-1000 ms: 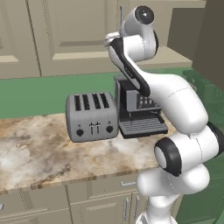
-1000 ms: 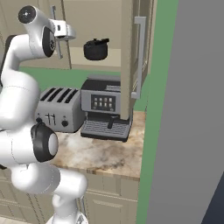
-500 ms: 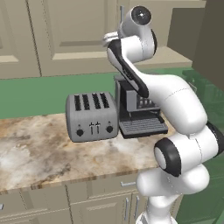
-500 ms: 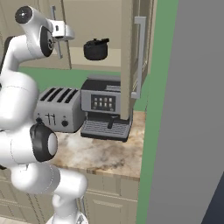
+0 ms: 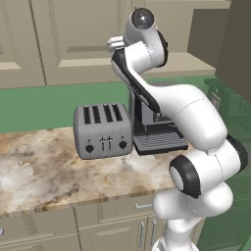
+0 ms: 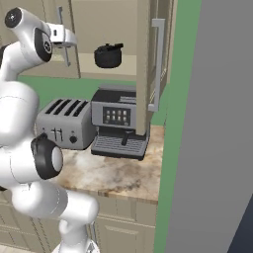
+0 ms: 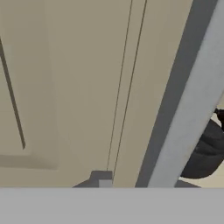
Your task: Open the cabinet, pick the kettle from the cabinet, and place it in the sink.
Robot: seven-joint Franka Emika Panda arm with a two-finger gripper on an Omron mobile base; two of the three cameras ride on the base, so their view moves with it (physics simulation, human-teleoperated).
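Observation:
The beige cabinet (image 6: 143,49) has its right door swung open edge-on, and its left door (image 5: 73,39) is closed. The black kettle (image 6: 108,55) sits on the shelf inside. My gripper (image 6: 65,37) is raised at the left door's silver bar handle (image 6: 61,24). In the hand view the handle (image 7: 188,109) runs diagonally between my two fingertips, and my gripper (image 7: 143,181) straddles it. A small gap shows on the left side, so the jaws still stand open. The kettle (image 7: 205,153) peeks out behind the bar. The sink is out of view.
A silver toaster (image 5: 103,131) and a black-and-silver coffee machine (image 6: 118,123) stand on the marble counter (image 5: 44,171) below the cabinet. A tall grey panel (image 6: 217,123) rises at the right. The open door's handle (image 6: 157,64) juts toward me.
My jaws have narrowed around the left door's handle. The arm has swung to the left, and the kettle has not moved.

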